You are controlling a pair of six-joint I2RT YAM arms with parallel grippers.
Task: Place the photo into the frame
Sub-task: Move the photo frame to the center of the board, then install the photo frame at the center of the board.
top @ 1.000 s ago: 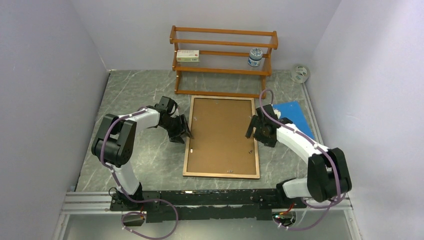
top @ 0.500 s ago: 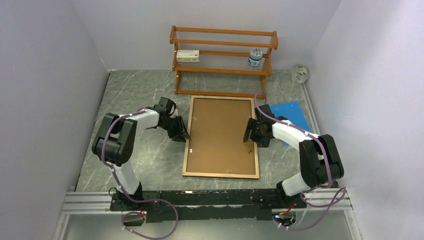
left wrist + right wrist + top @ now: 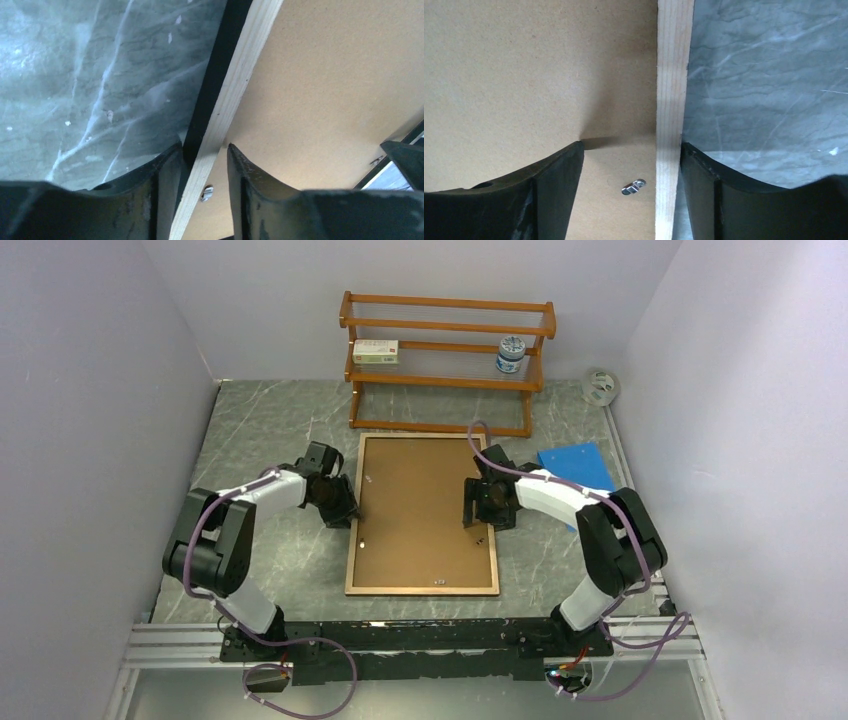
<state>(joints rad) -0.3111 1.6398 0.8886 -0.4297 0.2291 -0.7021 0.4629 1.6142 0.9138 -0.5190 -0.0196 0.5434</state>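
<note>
The frame (image 3: 422, 591) lies back-up on the table, its light wood border around a brown backing board (image 3: 420, 510). The photo is out of view. My left gripper (image 3: 352, 508) straddles the frame's left border (image 3: 240, 75). In the left wrist view the gripper (image 3: 205, 150) is partly open around that border, one finger on the black outer side, the other on the backing. My right gripper (image 3: 470, 512) straddles the right border (image 3: 671, 75). In the right wrist view the gripper (image 3: 631, 147) is open wide, its outer finger against the border, its inner finger resting on the backing.
A wooden shelf rack (image 3: 445, 365) stands behind the frame with a small box (image 3: 375, 350) and a jar (image 3: 511, 354) on it. A blue sheet (image 3: 578, 468) lies to the right of the frame. A tape roll (image 3: 600, 387) sits at the back right. A metal clip (image 3: 633, 186) lies on the backing.
The frame has slid to the left and slightly nearer, with both grippers moving left along with it at its two side borders.
</note>
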